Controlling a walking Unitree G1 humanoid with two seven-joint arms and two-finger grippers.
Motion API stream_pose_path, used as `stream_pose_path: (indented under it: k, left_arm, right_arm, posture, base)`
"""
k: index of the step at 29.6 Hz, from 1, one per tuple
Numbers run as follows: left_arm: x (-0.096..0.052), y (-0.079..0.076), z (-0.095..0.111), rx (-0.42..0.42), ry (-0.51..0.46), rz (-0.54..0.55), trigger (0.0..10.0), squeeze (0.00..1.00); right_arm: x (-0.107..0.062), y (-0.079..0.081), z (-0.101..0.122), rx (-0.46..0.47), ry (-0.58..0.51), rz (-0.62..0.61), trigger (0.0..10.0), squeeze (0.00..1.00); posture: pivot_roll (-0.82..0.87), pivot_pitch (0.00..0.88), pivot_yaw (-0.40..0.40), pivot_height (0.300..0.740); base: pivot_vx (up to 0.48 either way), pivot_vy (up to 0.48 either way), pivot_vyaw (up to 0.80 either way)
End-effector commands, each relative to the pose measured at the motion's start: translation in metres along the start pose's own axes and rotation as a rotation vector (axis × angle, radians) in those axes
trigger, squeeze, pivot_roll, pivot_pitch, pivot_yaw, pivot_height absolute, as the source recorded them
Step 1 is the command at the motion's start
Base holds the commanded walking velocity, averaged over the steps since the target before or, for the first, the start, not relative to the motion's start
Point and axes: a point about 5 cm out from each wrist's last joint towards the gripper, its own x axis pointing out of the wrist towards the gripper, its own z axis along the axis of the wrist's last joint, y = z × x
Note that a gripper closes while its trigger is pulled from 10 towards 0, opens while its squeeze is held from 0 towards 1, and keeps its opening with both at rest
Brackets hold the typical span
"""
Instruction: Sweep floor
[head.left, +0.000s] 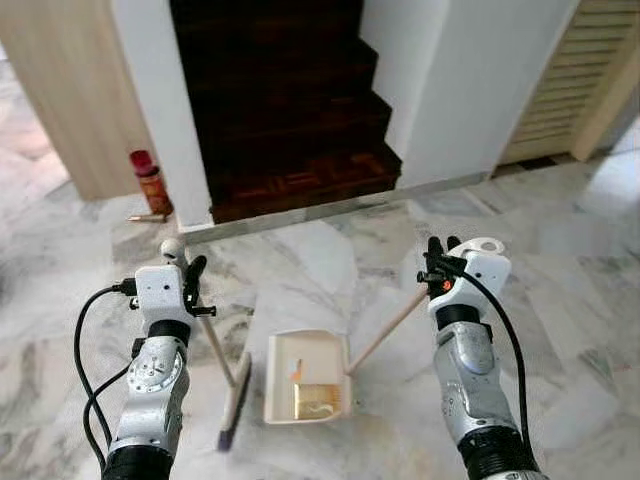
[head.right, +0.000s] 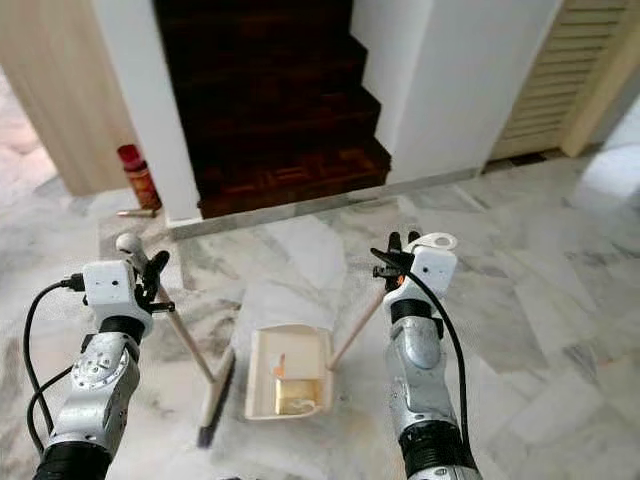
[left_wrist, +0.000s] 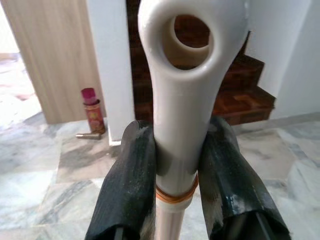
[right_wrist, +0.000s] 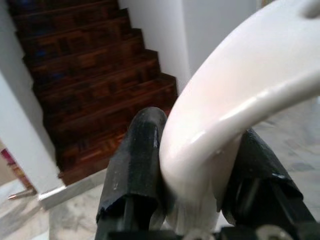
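Note:
My left gripper (head.left: 190, 275) is shut on the white top of a broom handle (left_wrist: 182, 75). The broom's wooden stick slants down to its head (head.left: 235, 400) on the marble floor. My right gripper (head.left: 440, 262) is shut on the white loop grip (right_wrist: 235, 110) of a dustpan handle. That handle (head.left: 385, 335) runs down to the cream dustpan (head.left: 308, 378), which rests flat on the floor between my arms. Yellowish and orange debris (head.left: 316, 400) lies inside the pan. The broom head sits just left of the pan.
A dark wooden staircase (head.left: 290, 110) rises straight ahead between white walls. A red spray can (head.left: 150, 183) stands at the left wall's foot beside a wooden panel. A louvred door (head.left: 575, 80) is at the right. Open marble floor (head.left: 560, 260) spreads right.

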Motion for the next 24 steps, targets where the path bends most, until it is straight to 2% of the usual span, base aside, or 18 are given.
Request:
stream_pose_path:
  k: [1,20,24]
  left_arm:
    - [0.0038,0.0022,0.0123,0.002,-0.055,0.010,10.0,0.00]
    - [0.0037,0.0034,0.0133,-0.001,-0.059,0.016,10.0,0.00]
    - [0.0038,0.0037,0.0134,-0.001,-0.059,0.017,10.0,0.00]
  right_arm:
    - [0.0046,0.0030,0.0078,0.000,-0.028,0.010,10.0,0.00]
    - [0.0049,0.0052,0.0066,-0.022,-0.014,0.026,10.0,0.00]
    - [0.0049,0.0061,0.0069,-0.018,-0.016,0.031,10.0,0.00]
  posture:
    - [0.02,0.012,-0.029,0.740]
    - [0.03,0.017,-0.033,0.740]
    - [0.03,0.018,-0.032,0.740]
  base:
    - [0.000,0.315,0.00]
    - [0.000,0.327,0.00]
    - [0.000,0.332,0.43]
